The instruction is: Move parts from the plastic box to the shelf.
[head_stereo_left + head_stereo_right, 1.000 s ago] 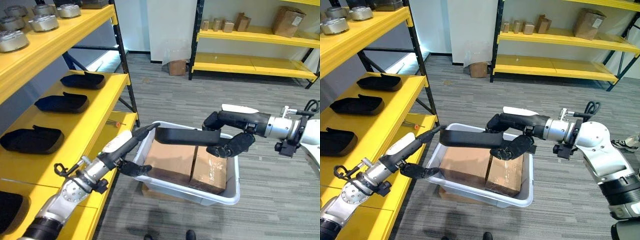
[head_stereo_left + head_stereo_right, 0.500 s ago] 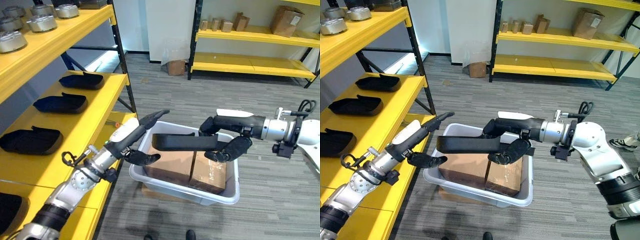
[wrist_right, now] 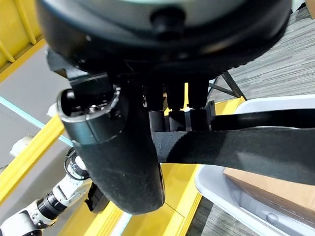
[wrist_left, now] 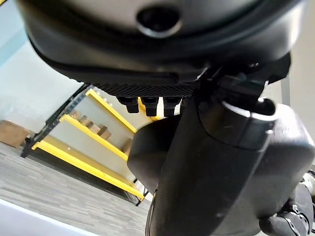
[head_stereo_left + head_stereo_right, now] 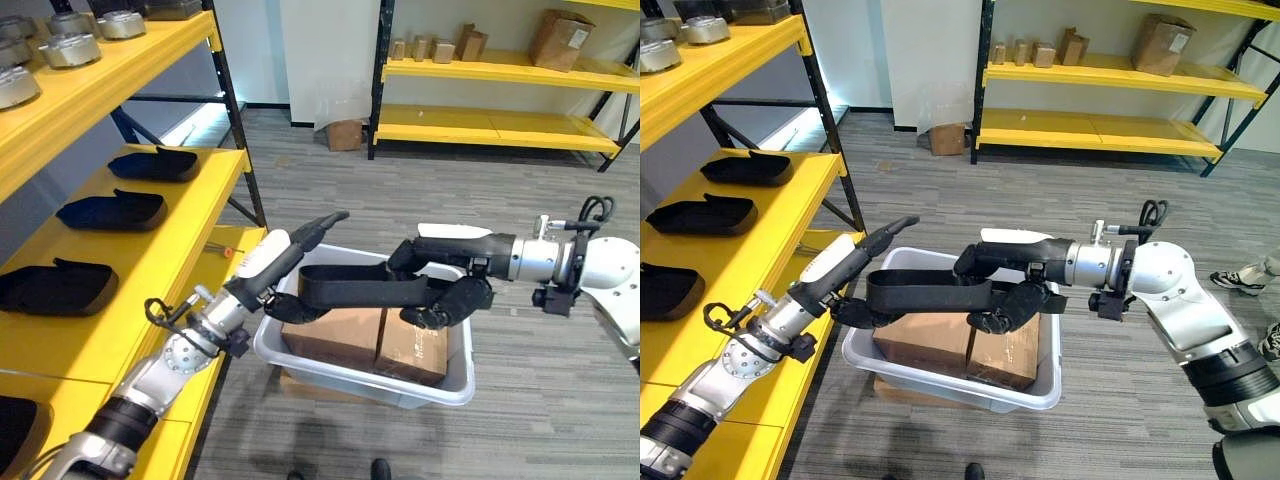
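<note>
Left hand now at black part's end, right hand still gripping.

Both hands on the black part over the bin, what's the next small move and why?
Probably close the left hand on the black part's free end. The right robot hand grips one end and the left robot hand meets the other, holding it above the plastic box. Similar black parts lie on the yellow shelf.
</note>
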Tool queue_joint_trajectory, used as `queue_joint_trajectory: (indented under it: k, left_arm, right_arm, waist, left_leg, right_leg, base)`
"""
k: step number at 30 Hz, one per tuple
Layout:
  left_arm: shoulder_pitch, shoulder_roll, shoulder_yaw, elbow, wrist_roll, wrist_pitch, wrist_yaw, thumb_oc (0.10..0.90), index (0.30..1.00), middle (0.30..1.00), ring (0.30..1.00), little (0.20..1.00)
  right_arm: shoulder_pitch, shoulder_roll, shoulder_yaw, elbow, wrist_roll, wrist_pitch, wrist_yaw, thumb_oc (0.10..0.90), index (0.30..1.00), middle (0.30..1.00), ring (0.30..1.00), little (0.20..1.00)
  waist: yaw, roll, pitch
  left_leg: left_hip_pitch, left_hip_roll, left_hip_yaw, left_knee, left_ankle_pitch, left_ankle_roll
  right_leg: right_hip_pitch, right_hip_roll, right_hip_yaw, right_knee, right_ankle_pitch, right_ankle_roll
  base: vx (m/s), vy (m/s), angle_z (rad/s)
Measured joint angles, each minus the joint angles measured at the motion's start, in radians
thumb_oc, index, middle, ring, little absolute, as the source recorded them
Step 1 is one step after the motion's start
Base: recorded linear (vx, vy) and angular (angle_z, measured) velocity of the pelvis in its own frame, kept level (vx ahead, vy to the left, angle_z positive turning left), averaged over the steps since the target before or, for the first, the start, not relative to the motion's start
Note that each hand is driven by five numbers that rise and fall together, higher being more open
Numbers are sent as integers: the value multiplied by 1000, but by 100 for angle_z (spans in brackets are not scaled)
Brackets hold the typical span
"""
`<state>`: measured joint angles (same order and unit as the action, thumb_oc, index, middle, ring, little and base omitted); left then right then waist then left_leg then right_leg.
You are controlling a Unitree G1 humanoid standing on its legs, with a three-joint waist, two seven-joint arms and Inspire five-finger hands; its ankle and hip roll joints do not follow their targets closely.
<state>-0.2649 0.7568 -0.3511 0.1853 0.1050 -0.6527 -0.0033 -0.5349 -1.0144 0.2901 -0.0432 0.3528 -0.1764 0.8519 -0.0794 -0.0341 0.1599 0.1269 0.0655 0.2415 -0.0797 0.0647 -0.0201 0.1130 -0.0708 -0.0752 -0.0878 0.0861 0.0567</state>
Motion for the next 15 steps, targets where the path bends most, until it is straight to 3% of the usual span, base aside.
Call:
queue_joint_trajectory:
  k: [1,2,3,4,15]
  left_arm:
    - [0,-1,-8,0,0,0,0,900,1000,1000,1000,1000]
    - [0,-5,-11,1,6,1,0,775,824,824,824,824]
    - [0,-7,-11,1,20,2,4,569,536,536,536,536]
    - [0,-7,-12,1,20,3,4,400,300,300,300,300]
    - [0,-47,-52,48,20,20,35,400,300,300,300,300]
  right_arm:
    - [-6,1,7,0,-1,6,0,400,300,300,300,300]
    - [-11,3,12,0,-6,9,0,400,300,300,300,300]
    - [-13,4,12,0,-19,10,0,400,300,300,300,300]
    - [-13,4,12,0,-19,11,0,400,300,300,300,300]
    - [-17,9,16,0,-37,41,-1,400,300,300,300,300]
  waist:
    - [0,0,0]
    - [-1,0,0]
    - [-1,0,0]
    - [-1,0,0]
    - [-3,-9,0]
  left_leg:
    - [0,0,0,0,0,0]
    - [1,0,0,0,0,0]
    - [1,0,0,0,0,0]
    - [1,0,0,0,0,0]
    - [2,0,4,0,0,0]
  right_leg:
    - [0,0,1,0,0,0]
    - [0,0,1,0,1,0]
    - [0,0,2,0,1,0]
    - [0,0,2,0,1,0]
    - [-1,1,8,0,4,1]
  base:
    - [0,0,0]
    - [0,0,0]
    - [0,0,0]
    - [0,0,0]
    - [0,0,0]
